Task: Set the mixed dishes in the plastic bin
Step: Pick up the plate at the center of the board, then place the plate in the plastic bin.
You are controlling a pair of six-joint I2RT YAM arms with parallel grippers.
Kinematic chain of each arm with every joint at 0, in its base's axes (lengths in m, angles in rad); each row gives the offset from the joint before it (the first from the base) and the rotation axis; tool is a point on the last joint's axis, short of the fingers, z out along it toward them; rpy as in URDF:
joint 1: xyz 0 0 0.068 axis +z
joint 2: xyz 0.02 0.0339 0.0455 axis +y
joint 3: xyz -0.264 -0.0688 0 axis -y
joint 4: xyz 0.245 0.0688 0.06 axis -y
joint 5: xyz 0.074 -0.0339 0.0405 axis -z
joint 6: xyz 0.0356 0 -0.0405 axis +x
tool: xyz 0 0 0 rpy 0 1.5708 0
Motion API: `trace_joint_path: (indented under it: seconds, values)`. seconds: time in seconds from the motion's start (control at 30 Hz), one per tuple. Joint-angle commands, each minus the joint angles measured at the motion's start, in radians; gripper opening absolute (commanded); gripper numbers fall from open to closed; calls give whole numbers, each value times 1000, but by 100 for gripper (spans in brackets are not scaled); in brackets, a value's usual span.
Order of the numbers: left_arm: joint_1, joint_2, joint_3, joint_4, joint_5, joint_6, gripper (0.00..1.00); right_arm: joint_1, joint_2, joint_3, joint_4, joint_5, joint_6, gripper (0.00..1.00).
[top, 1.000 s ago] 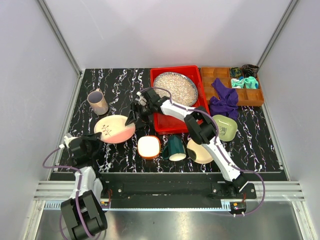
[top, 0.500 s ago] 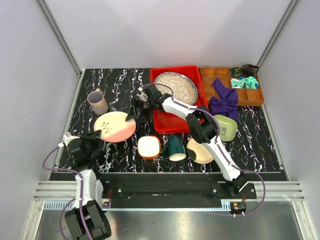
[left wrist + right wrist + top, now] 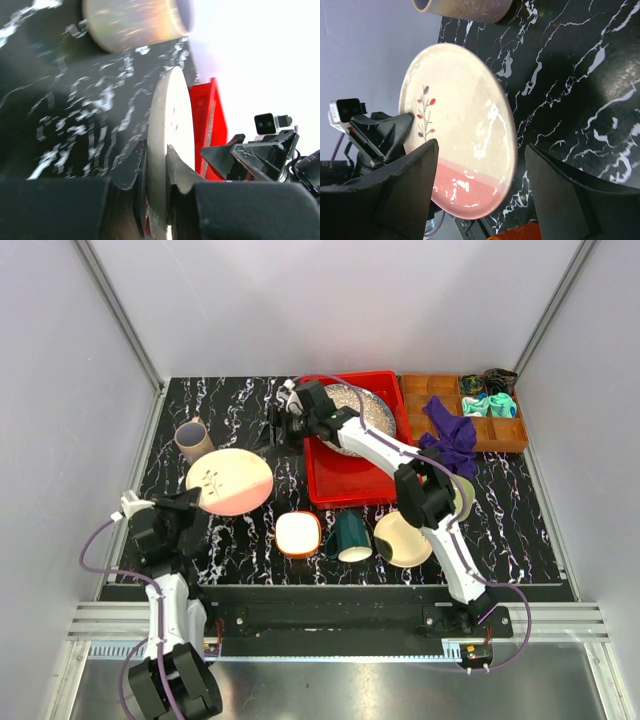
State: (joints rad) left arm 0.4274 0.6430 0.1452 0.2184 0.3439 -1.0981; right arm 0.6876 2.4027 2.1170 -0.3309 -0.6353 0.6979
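Observation:
My left gripper is shut on the near-left rim of the pink-cream plate, which is held off the table; the left wrist view shows the plate's edge clamped between the jaws of that gripper. Away from the plate, my right gripper stands open beside the red plastic bin, and its camera looks down on the plate through the open gripper. The speckled grey plate lies in the bin. On the table stand the mauve cup, orange-white bowl, dark green mug, pale yellow plate and light green bowl.
A brown compartmented tray with teal cloths sits at the back right, a purple cloth draped over its front. The right arm stretches across the bin. White walls close in the black marbled table on three sides.
The left gripper has raised the pink-cream plate and carried it slightly away from me. The right gripper has pulled back from the plate's right edge toward the bin's far-left corner.

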Motion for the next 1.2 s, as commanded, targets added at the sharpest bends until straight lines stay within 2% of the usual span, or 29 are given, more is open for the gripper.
trace_joint_path:
  seconds: [0.0,0.27,0.57,0.67,0.9,1.17]
  values:
    - [-15,-25,140,176,84,-23,0,-14,-160,-74,47,147,-54,80]
    - [-59,24,194,266,89,-48,0,-88,-307,-259,185,146,11,80]
    - [-252,168,246,404,-12,-52,0,-152,-410,-419,315,39,75,81]
    - [-311,219,266,440,-42,-54,0,-161,-439,-459,322,16,74,82]
    - [-355,319,317,530,-49,-72,0,-177,-508,-551,322,-20,40,86]
    - [-423,414,384,605,-62,-103,0,-195,-542,-608,378,-53,31,86]
